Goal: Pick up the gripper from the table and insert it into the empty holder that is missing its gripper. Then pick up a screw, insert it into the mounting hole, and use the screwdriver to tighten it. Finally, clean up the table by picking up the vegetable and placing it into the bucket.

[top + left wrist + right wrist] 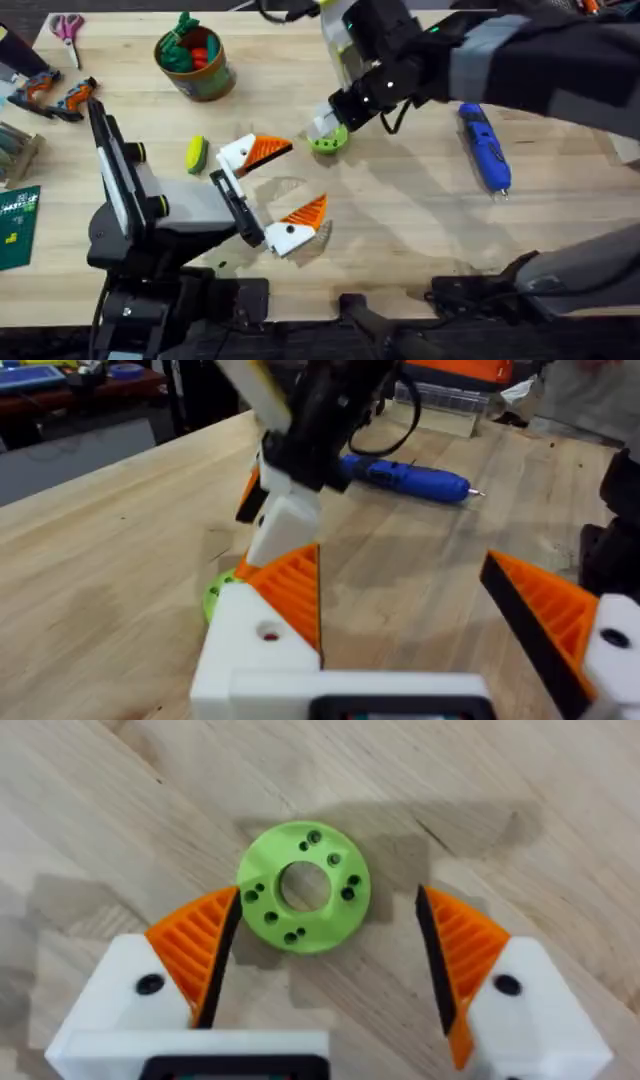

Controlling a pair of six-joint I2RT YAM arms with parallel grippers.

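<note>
Toward the table's far left corner stands the bucket; the vegetable lies just beside the left claw, spread wide and empty. Mid-table, the right claw hangs wide open over a green ring. Near the right edge lies the screwdriver.

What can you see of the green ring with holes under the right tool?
The flat bright-green plastic ring with small holes lies flat on the light wooden table, with a large central bore and small holes around its face, some holding dark screws. The open right tool hovers just above it, orange pads either side, not touching.
</note>
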